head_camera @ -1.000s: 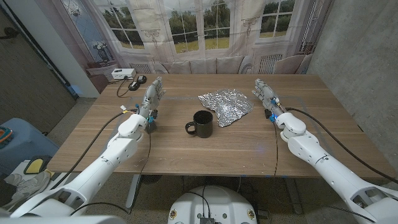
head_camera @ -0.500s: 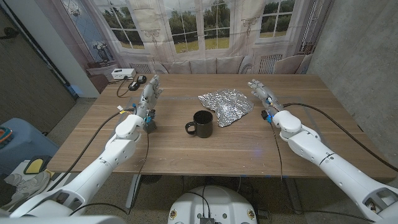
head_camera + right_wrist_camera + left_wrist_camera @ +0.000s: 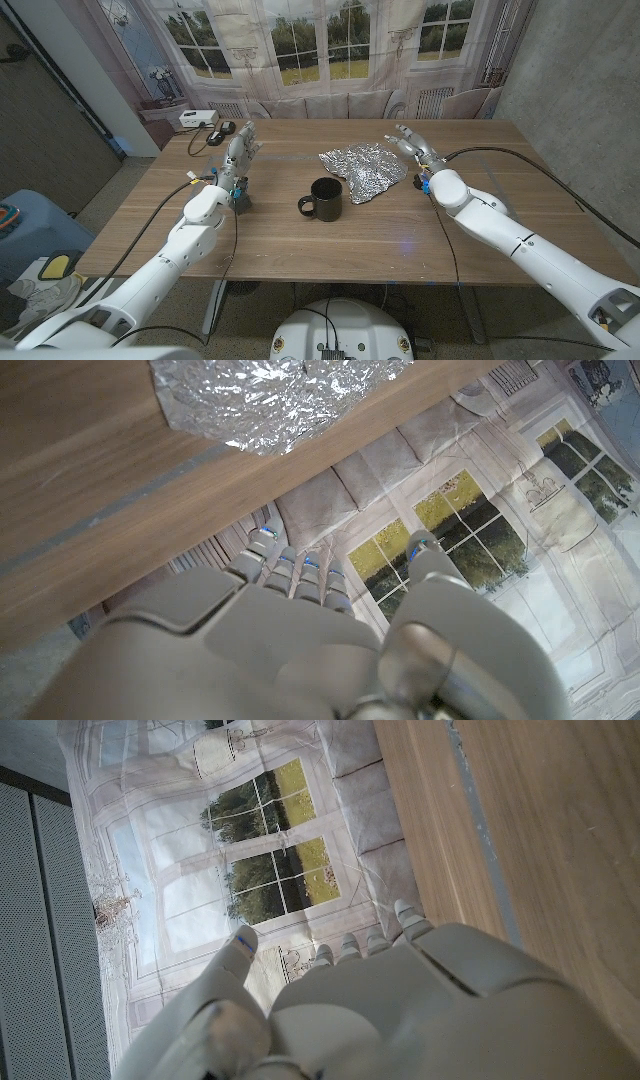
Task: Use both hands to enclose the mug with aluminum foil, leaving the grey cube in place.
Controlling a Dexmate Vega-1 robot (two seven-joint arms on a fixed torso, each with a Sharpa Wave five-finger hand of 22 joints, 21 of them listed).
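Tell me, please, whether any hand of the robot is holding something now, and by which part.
Nothing is held. The right hand hovers open beside the crumpled sheet of aluminum foil, not gripping it, and the left hand is open too.

Left hand (image 3: pixel 243 150), right hand (image 3: pixel 412 145): empty, fingers extended.

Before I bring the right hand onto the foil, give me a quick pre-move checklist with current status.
1. Right hand empty, fingers apart: ok.
2. Left hand empty: ok.
3. Foil lying free on the table, not yet gripped: ok.
4. Mug upright, just in front of the foil: ok.
5. Grey cube position: mostly hidden by the left arm, cannot tell.
6. Foil not yet wrapped around the mug: ok.
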